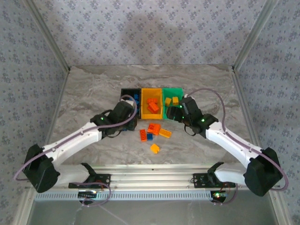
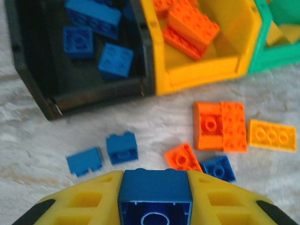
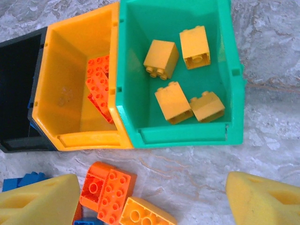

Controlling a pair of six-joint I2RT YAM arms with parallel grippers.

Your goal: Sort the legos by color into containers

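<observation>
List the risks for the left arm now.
The left end effector, shut on a blue brick, has two loose blue bricks between it and the black bin; a low pass may scatter them. The orange bin adjoins; a late release could missort. The right end effector, open nearby, could collide.

From above, the left arm is covering part of the black bin. At the left wrist, the frame is cropping the nearest blue brick and the green bin.
</observation>
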